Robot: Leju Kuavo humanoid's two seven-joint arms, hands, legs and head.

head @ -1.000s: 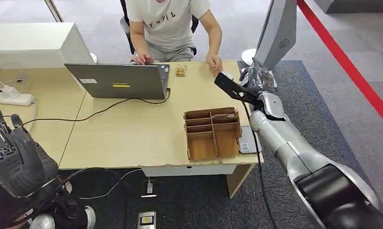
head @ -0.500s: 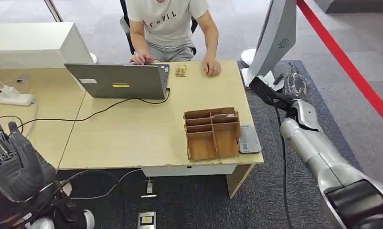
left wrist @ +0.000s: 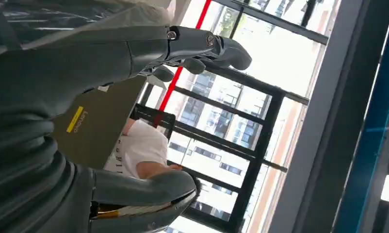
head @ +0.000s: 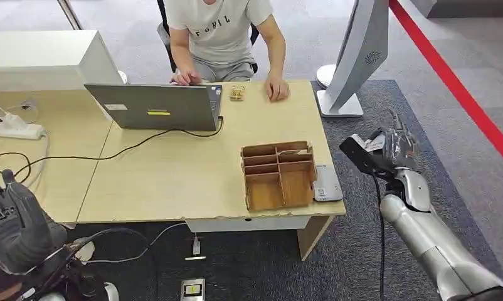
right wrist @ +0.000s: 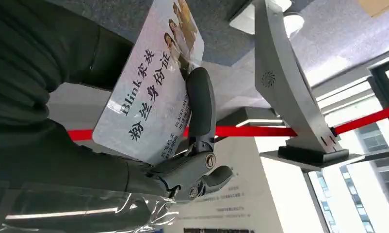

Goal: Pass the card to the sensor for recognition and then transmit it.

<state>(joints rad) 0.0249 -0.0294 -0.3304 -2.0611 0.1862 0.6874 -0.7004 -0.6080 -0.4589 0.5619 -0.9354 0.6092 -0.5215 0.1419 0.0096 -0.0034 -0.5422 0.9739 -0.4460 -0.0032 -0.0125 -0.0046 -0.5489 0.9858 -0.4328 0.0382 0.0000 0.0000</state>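
Head view: the right hand (head: 396, 147) hangs off the worktop's (head: 174, 182) right edge, above the carpet, near the grey sensor stand (head: 355, 56). The left hand (head: 14, 219) is raised, fingers spread, holding nothing. Right wrist view: fingers (right wrist: 200, 104) pinch the card (right wrist: 151, 85) — printed face visible — with the stand beyond.
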